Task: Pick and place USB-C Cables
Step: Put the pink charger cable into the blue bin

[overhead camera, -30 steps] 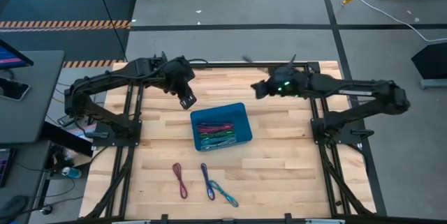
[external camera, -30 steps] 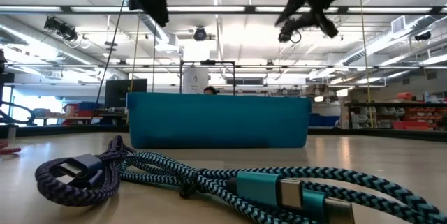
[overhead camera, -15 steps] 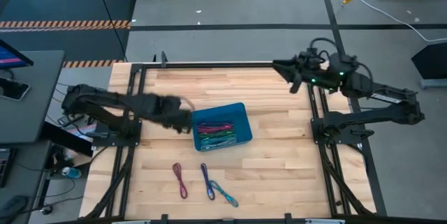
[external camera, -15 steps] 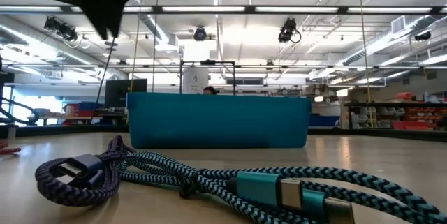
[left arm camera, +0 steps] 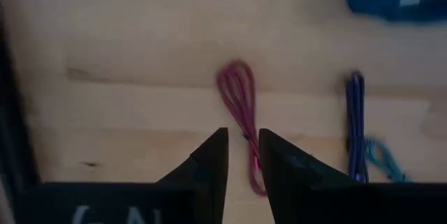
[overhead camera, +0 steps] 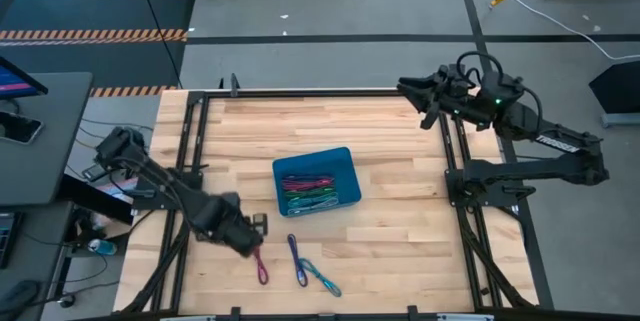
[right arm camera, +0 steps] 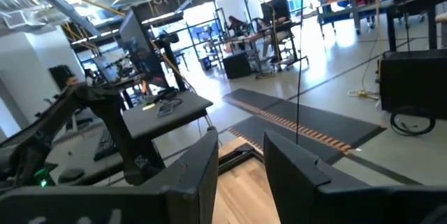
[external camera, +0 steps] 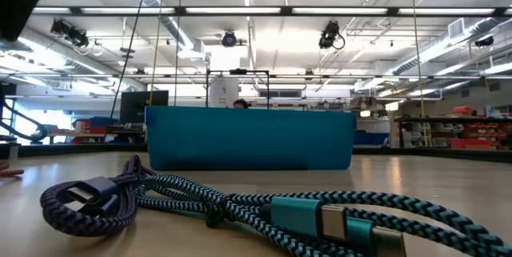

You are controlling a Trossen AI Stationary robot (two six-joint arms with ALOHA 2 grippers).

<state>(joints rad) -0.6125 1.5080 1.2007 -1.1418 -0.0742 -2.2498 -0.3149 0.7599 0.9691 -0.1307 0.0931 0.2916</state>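
A wooden table [overhead camera: 400, 211] fills the middle of the overhead picture. Just left of centre sits a blue bin [overhead camera: 316, 181], already holding several folded USB-C Cables [overhead camera: 308, 193] in red, green and purple tones; the exact count cannot be made out.

Three cables remain loose on the wood below the bin, in the lower middle of the frame: a maroon cable [overhead camera: 259, 259], a purple cable [overhead camera: 297, 259] and a teal cable [overhead camera: 323, 278], whose end touches the purple one. So the task looks well past halfway, with three pickups left.

The left gripper [overhead camera: 255, 229] is low in the lower left of the table area, right above the top end of the maroon cable. In its wrist view the left gripper [left arm camera: 243, 154] shows a narrow gap between its fingers, holding nothing, with the maroon cable [left arm camera: 242, 116] lined up in that gap.

The right gripper [overhead camera: 412, 89] waits at the upper right corner of the table, its fingers slightly apart and empty.

The table-level view shows the purple and teal cables close up, the bin behind them, and a large workshop with ceiling lights and shelving. Grey floor and hazard-striped mats surround the table.
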